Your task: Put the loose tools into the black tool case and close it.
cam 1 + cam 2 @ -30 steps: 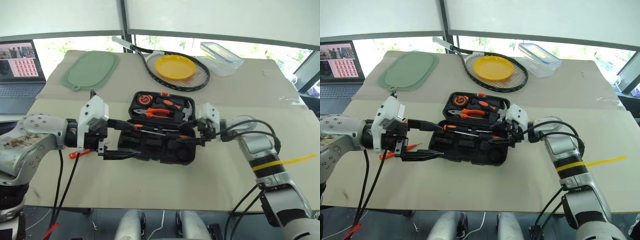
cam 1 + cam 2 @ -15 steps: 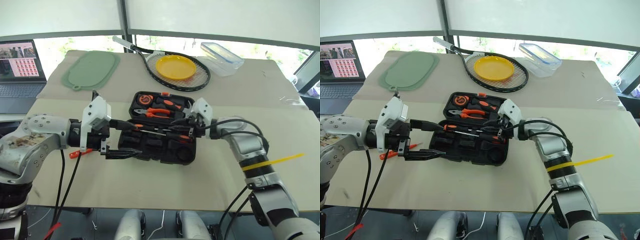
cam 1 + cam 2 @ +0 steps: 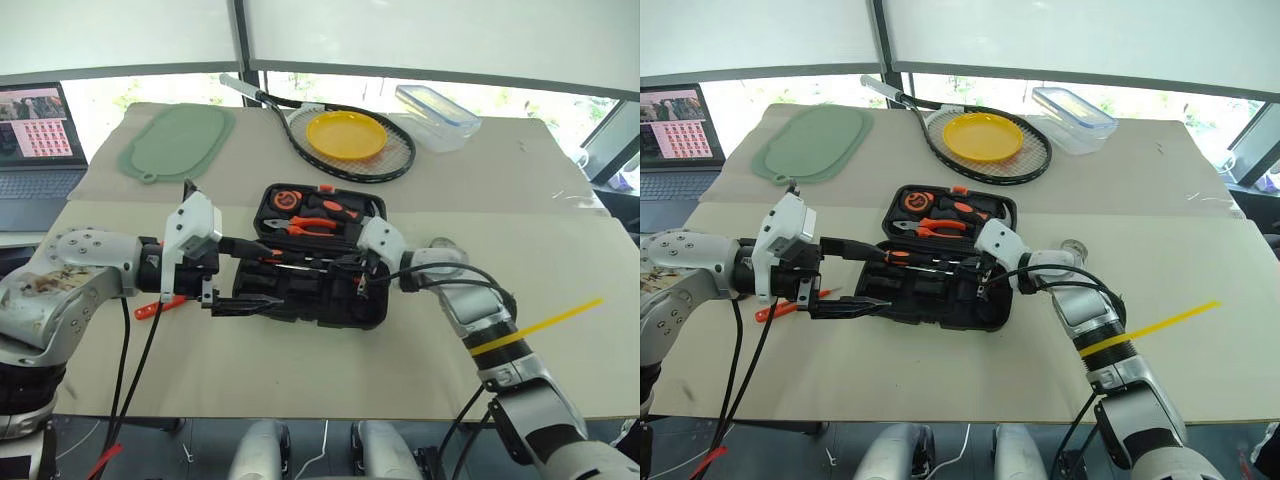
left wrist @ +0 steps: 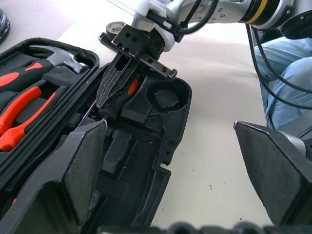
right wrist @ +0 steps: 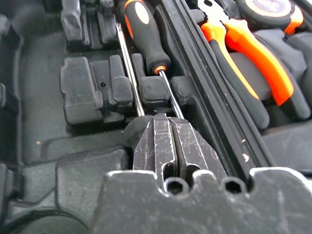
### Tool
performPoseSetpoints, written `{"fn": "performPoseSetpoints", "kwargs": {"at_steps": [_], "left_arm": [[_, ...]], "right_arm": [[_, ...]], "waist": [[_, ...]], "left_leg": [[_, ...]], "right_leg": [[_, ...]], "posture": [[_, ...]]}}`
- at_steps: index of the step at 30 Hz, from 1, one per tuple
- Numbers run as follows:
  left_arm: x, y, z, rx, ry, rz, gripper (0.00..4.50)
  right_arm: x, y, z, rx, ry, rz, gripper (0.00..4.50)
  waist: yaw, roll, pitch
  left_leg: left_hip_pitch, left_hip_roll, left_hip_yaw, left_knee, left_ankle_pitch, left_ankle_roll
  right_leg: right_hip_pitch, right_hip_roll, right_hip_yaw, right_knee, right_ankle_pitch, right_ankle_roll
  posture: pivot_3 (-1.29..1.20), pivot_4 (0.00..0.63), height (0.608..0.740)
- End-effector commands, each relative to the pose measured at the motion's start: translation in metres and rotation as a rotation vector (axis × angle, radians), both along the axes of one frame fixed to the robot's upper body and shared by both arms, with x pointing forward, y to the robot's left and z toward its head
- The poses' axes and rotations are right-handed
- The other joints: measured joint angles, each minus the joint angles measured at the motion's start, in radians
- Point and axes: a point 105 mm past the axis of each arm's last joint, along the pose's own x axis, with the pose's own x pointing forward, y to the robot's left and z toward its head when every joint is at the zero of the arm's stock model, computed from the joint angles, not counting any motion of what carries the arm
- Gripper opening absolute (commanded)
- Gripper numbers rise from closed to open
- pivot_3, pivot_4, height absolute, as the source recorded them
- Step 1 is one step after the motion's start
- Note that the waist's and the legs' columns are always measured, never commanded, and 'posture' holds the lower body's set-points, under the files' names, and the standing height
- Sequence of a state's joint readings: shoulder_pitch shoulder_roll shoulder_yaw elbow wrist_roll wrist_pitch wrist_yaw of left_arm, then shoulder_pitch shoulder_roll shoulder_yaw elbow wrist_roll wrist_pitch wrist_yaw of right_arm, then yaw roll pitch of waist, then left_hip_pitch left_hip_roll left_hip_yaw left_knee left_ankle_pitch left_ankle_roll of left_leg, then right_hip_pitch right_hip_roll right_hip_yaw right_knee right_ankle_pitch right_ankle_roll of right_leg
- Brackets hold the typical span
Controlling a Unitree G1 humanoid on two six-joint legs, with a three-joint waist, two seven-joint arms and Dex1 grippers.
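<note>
The black tool case point(image 3: 318, 255) lies open near the middle of the tan table point(image 3: 420, 350), its far half holding orange-handled pliers point(image 3: 315, 226), a hammer point(image 4: 53, 56) and a round tape measure point(image 3: 291, 198). The right gripper point(image 4: 113, 100) is clenched tight, fingers pressed together, its tip down in the near half of the case on the steel shafts of two screwdrivers point(image 5: 146, 36); the fingers cover where the shafts end, so it looks as though they rest on them rather than pinch one, but that cannot be settled. The left gripper point(image 3: 262, 272) hangs spread wide over the case's left end, grasping nothing. A slim orange tool point(image 3: 160, 307) lies on the table behind the left arm, mostly hidden. Farther back are a green mat point(image 3: 178, 142), a racket point(image 3: 330, 135) under a yellow plate point(image 3: 347, 135), and a clear lidded box point(image 3: 437, 116). A laptop point(image 3: 38, 135) sits off the table's left, by bright windows.
</note>
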State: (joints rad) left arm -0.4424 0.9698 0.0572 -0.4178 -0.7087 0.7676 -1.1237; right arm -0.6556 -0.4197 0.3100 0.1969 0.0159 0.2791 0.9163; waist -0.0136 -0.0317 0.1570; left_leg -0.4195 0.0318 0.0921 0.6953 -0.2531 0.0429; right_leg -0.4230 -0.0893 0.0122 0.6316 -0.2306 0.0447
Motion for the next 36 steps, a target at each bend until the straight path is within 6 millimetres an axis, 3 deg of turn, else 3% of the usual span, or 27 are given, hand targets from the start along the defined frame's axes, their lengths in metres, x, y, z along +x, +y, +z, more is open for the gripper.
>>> {"fn": "performPoseSetpoints", "kwargs": {"at_steps": [1, 8, 12, 14, 16, 17, 22, 25, 28, 33, 36], "left_arm": [[0.001, -0.001, 0.008, 0.000, -0.048, -0.010, 4.50], [0.008, 0.015, 0.001, 0.008, -0.046, 0.084, 4.50], [0.014, 0.034, 0.001, 0.013, -0.090, 0.211, 4.50], [0.013, 0.044, 0.001, 0.014, -0.097, 0.269, 4.50], [0.003, 0.074, -0.007, 0.048, -0.082, 0.393, 4.50], [-0.004, 0.091, -0.013, 0.079, -0.072, 0.454, 4.50], [-0.031, 0.150, -0.034, 0.286, -0.025, 0.579, 4.50], [-0.039, 0.176, -0.036, 0.395, -0.001, 0.594, 4.50], [-0.035, 0.188, -0.032, 0.468, 0.026, 0.556, 4.50], [-0.014, 0.180, -0.032, 0.542, 0.050, 0.441, 4.50], [0.001, 0.165, -0.038, 0.595, 0.103, 0.327, 4.50]], "right_arm": [[-0.011, 0.005, -0.005, -0.042, 0.015, 0.061, 0.03], [-0.020, 0.000, 0.068, 0.235, 0.045, 0.078, 0.03], [-0.038, -0.021, 0.100, 0.291, 0.072, 0.122, 1.05], [-0.051, -0.029, 0.110, 0.294, 0.079, 0.168, 1.86], [-0.075, -0.042, 0.120, 0.283, 0.095, 0.252, 2.29], [-0.086, -0.046, 0.123, 0.270, 0.109, 0.292, 2.82], [-0.119, -0.054, 0.123, 0.219, 0.177, 0.397, 4.47], [-0.129, -0.058, 0.122, 0.208, 0.198, 0.420, 4.47], [-0.131, -0.058, 0.117, 0.211, 0.198, 0.396, 4.47], [-0.132, -0.055, 0.109, 0.203, 0.178, 0.362, 4.47], [-0.134, -0.053, 0.107, 0.220, 0.168, 0.337, 4.47]], "waist": [[0.000, 0.000, 0.000], [0.000, 0.001, 0.001], [0.003, 0.001, 0.001], [0.007, 0.001, 0.001], [0.006, 0.001, 0.001], [0.003, 0.001, 0.001], [-0.002, 0.001, 0.001], [0.008, 0.002, 0.001], [0.021, 0.002, 0.002], [0.027, 0.002, 0.002], [0.026, 0.002, 0.002]], "left_leg": [[0.000, 0.000, 0.000, 0.000, 0.000, 0.000], [-0.001, 0.000, 0.000, 0.000, 0.000, 0.000], [-0.001, 0.001, 0.000, 0.000, 0.000, 0.000], [-0.001, 0.001, -0.001, 0.000, -0.001, 0.001], [-0.001, 0.001, -0.001, 0.000, -0.001, 0.001], [-0.002, 0.001, -0.001, -0.001, -0.001, 0.001], [0.000, 0.004, 0.000, -0.003, -0.002, 0.000], [0.002, 0.004, -0.001, -0.003, -0.002, 0.000], [0.004, 0.004, 0.000, -0.003, -0.002, -0.001], [0.004, 0.002, 0.000, -0.003, -0.003, 0.000], [0.003, 0.002, 0.002, -0.003, -0.003, 0.000]], "right_leg": [[0.000, 0.000, 0.000, 0.000, 0.000, 0.000], [-0.001, 0.000, 0.000, 0.000, 0.000, 0.000], [-0.001, -0.001, 0.000, 0.000, 0.000, 0.000], [-0.001, -0.001, -0.001, 0.000, 0.000, 0.000], [-0.001, -0.002, -0.001, -0.001, 0.000, 0.000], [-0.001, -0.002, -0.001, -0.001, 0.000, 0.000], [-0.002, -0.002, -0.002, -0.001, -0.002, -0.004], [0.000, -0.003, -0.004, -0.001, -0.002, -0.005], [-0.001, -0.005, -0.004, -0.001, -0.006, -0.011], [-0.002, -0.007, -0.005, -0.002, -0.005, -0.011], [-0.001, -0.006, -0.004, 0.000, -0.002, -0.005]], "posture": [[0.00, 0.150, 0.738], [0.00, 0.150, 0.738], [0.00, 0.150, 0.738], [0.00, 0.150, 0.738], [0.00, 0.150, 0.738], [0.00, 0.150, 0.738], [0.00, 0.150, 0.738], [0.00, 0.150, 0.738], [0.00, 0.150, 0.738], [0.00, 0.150, 0.738], [0.00, 0.150, 0.738]]}}
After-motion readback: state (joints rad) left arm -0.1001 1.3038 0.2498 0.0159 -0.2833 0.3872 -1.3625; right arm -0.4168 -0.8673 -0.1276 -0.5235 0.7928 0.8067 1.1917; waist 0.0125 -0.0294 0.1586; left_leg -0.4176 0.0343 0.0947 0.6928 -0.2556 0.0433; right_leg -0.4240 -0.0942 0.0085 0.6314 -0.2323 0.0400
